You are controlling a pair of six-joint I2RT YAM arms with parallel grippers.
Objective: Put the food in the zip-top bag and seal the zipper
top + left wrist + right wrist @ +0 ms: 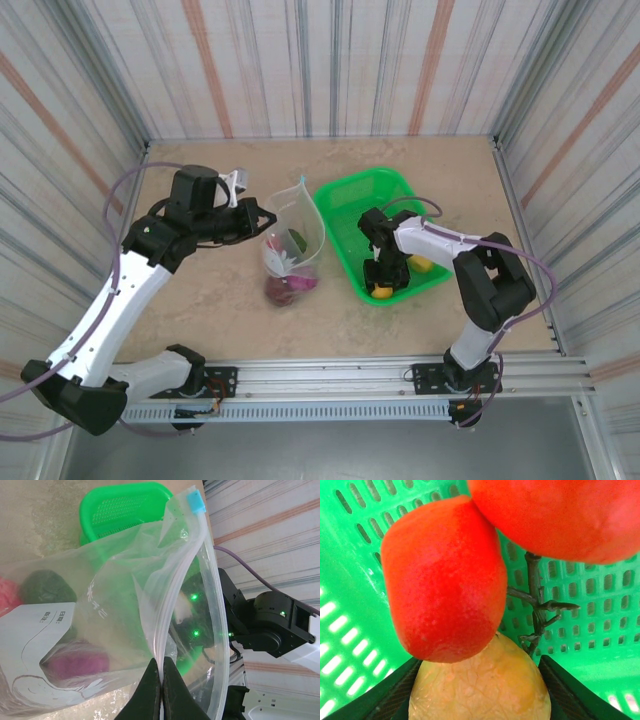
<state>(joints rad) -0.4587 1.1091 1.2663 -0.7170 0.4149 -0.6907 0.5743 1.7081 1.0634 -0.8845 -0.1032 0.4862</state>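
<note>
Left fingers [148, 692] pinch zip-top bag [100, 605] rim; right fingers [380, 700] straddle yellow food [480, 685].

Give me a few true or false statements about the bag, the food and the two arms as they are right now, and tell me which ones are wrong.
1. The left tool pinches the mouth edge of the zip-top bag. True.
2. The bag is empty. False: several pieces of food lie inside, among them a purple piece.
3. The right tool is down in the green basket, with a yellow piece between its fingers. True.
4. The zipper is pressed shut. False: the mouth gapes open.
5. In the top view the basket lies left of the bag. False: it lies to the right.
</note>
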